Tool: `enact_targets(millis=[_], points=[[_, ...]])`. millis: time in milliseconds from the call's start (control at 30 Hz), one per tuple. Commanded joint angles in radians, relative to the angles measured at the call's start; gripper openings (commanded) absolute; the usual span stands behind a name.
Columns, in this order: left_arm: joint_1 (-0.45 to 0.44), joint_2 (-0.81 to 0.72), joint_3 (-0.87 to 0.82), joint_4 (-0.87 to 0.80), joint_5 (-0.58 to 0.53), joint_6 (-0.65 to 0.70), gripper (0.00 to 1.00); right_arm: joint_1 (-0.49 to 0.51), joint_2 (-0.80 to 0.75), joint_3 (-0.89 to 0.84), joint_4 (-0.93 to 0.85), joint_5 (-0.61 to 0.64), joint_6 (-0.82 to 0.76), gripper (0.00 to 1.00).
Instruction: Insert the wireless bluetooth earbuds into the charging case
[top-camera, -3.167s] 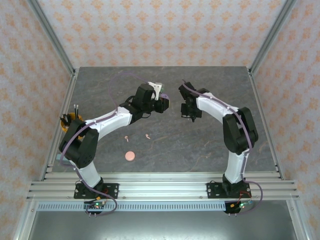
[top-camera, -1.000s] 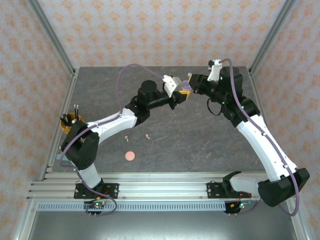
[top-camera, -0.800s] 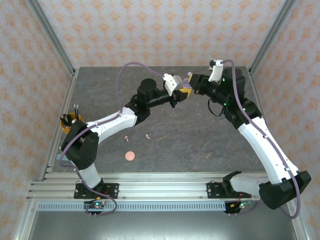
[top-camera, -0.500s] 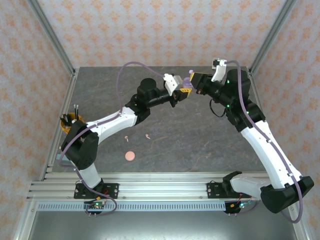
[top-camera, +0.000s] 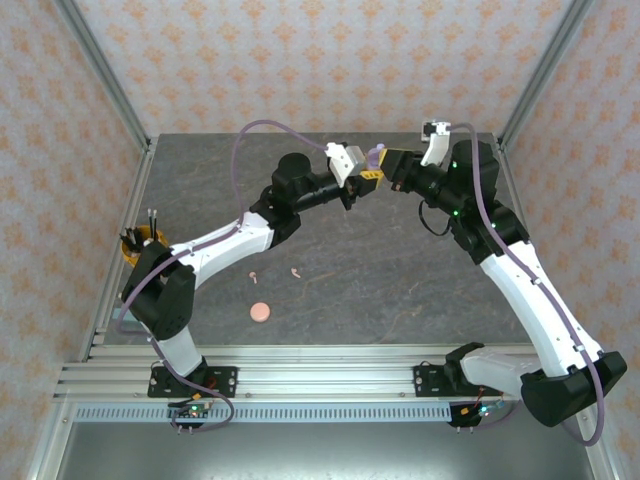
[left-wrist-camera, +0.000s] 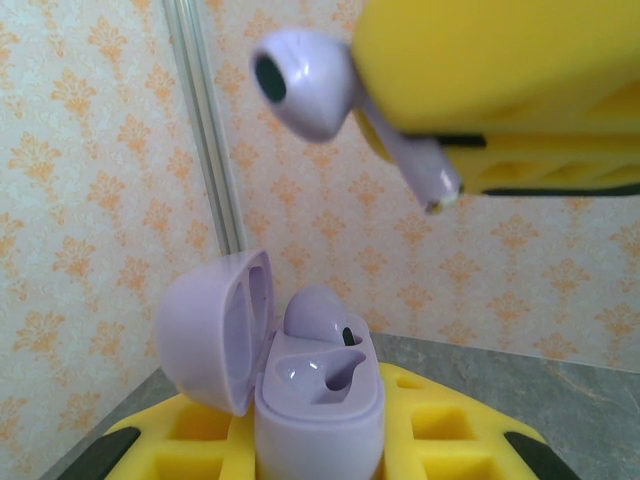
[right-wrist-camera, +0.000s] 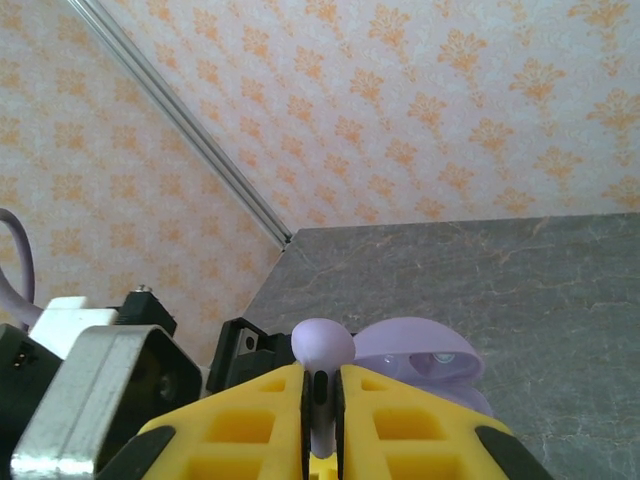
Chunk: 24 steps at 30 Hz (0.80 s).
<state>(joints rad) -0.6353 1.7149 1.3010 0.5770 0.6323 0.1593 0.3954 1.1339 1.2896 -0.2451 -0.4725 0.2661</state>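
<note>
Lying nearest the arm bases on the grey table (top-camera: 400, 290), a round pink case (top-camera: 260, 312) is seen, and just beyond it two pink earbuds (top-camera: 254, 274) are scattered loose, apart from each other and from that case. An orange holder (top-camera: 135, 247) with dark tools in it is placed at the table's left edge. Farther out, both arms are raised over the far middle of the table, their tips brought close together. The left gripper (top-camera: 364, 179) is closed on the purple charging case (left-wrist-camera: 320, 410) — the case is held upright between the yellow fingers (left-wrist-camera: 450, 440), its lid swung open to one side. One purple earbud (left-wrist-camera: 315, 305) is seated in the farther well, while the nearer well is left unfilled. The right gripper (right-wrist-camera: 320, 400) is pinched narrowly on the stem of a second purple earbud (left-wrist-camera: 305, 85) — this one is held near the open case but apart from it, not touching.
</note>
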Motion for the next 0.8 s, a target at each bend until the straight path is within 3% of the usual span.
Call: enact_targets(millis=[0,767], points=[[-0.007,-0.050,0.047,0.048,0.015,0.014,0.00,-0.007,-0.019,-0.008,0.043,-0.020,-0.011,0.16],[-0.021,-0.066,0.059,0.023,0.027,0.009,0.00,-0.018,-0.008,-0.013,0.048,-0.020,-0.004,0.15]])
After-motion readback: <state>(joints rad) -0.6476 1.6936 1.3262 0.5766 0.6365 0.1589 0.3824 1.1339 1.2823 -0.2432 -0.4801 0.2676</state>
